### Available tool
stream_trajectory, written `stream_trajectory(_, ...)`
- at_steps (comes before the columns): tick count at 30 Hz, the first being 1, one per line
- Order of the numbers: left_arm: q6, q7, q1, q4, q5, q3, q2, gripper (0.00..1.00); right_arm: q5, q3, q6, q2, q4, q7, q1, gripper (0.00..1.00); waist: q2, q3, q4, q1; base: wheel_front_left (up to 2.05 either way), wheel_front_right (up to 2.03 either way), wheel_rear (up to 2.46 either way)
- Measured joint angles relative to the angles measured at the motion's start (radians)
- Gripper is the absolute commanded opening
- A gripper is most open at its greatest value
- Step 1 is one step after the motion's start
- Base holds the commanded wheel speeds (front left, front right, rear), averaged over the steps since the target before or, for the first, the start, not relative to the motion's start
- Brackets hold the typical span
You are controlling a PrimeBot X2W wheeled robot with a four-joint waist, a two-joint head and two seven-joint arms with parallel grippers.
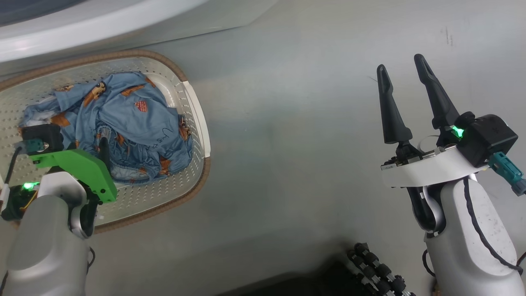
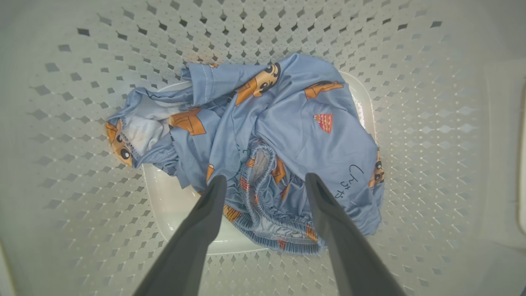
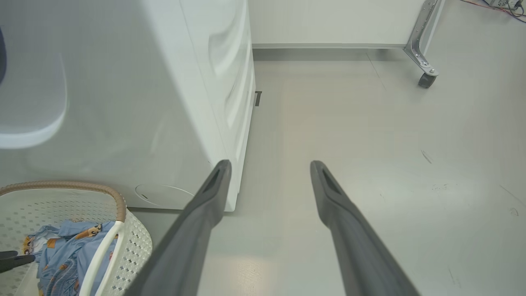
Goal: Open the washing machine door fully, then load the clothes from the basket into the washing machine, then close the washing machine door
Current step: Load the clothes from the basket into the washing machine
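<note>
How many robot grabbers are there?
2. The left gripper reaches down into the basket, over the clothes. The right gripper hangs above the floor, to the right of the basket, near the washing machine's corner.

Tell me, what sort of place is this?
Probably a laundry corner in a lab or workshop: a big white washing machine, a cream perforated plastic basket of light blue printed clothes, grey floor.

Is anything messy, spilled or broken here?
Nothing much. The clothes lie crumpled, but they are all inside the basket, with none on the floor. The floor has only a few small dark scuff marks.
</note>
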Motion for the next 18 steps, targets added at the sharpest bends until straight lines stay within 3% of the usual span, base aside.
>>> stream_trajectory(18,0.002,-0.024,-0.105,0.128,-0.001,0.014,0.029,1.0,-0.006,0.005,0.0,0.006,-0.002,0.0,-0.03,1.0,0.0,0.084,-0.023,-0.0001,0.0,0.0,0.0)
